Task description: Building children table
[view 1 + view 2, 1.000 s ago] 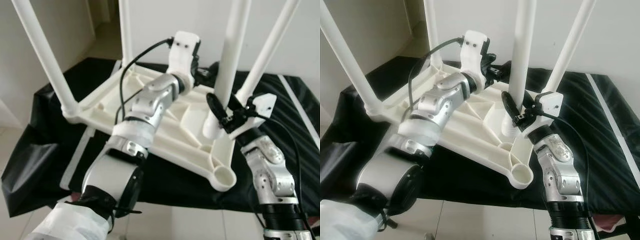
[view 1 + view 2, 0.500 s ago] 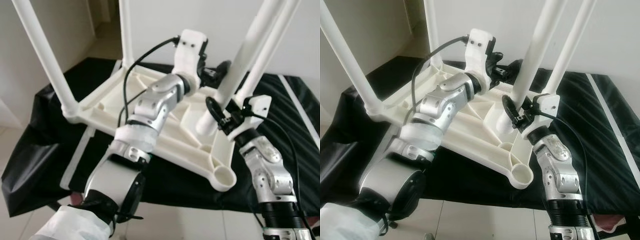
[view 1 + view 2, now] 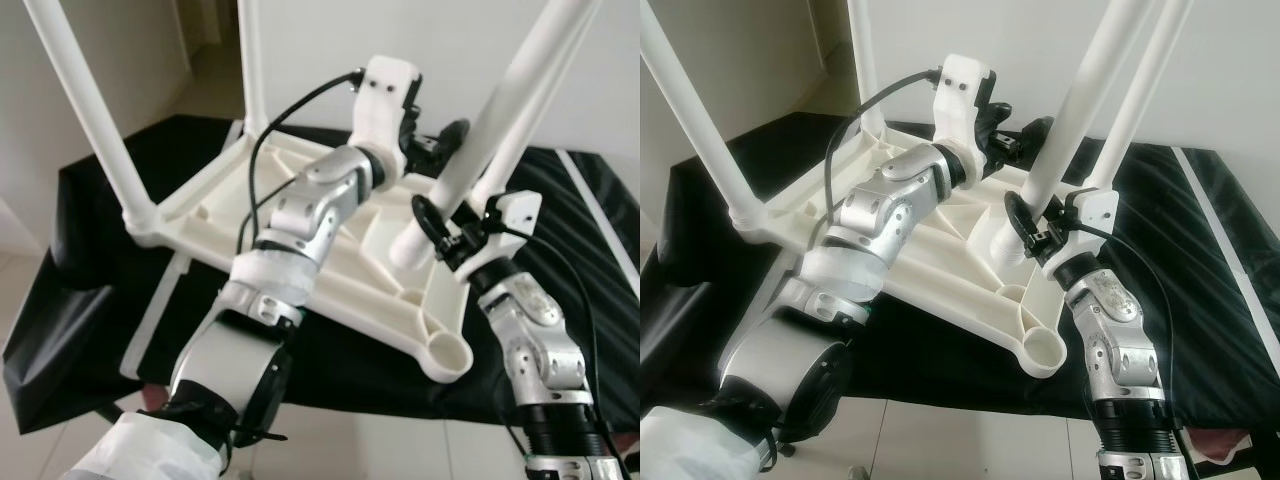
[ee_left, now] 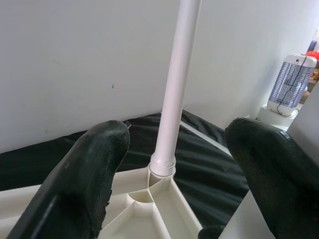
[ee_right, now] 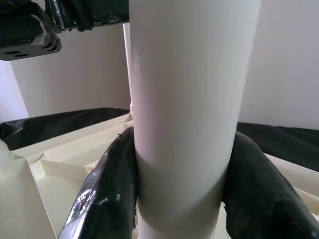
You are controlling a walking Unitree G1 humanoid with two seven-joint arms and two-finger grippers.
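Note:
The white table top [image 3: 395, 300] lies upside down on a black cloth. Three white legs stand in its corner sockets: one at the left [image 3: 85, 110], one at the back [image 3: 250, 70], one at the far right [image 3: 555, 80]. The near corner socket [image 3: 448, 357] holds no leg. My right gripper [image 3: 440, 235] is shut on a loose white leg [image 3: 470, 150] near its lower end; the leg leans up to the right, its foot just above the table top. In the right wrist view both fingers [image 5: 109, 189] press the leg [image 5: 184, 99]. My left gripper [image 3: 435, 140] hangs open beside that leg, higher up, gripping nothing.
The black cloth [image 3: 120, 200] covers a low surface, with tiled floor [image 3: 380, 440] at its near edge. A white wall stands close behind. A white strip [image 3: 160, 310] lies on the cloth under the table top's left edge. A small white appliance [image 4: 291, 84] stands far off by the wall.
The held leg went from upright on the table top to leaning right, its foot now slightly raised. My left gripper moved a little up and to the right.

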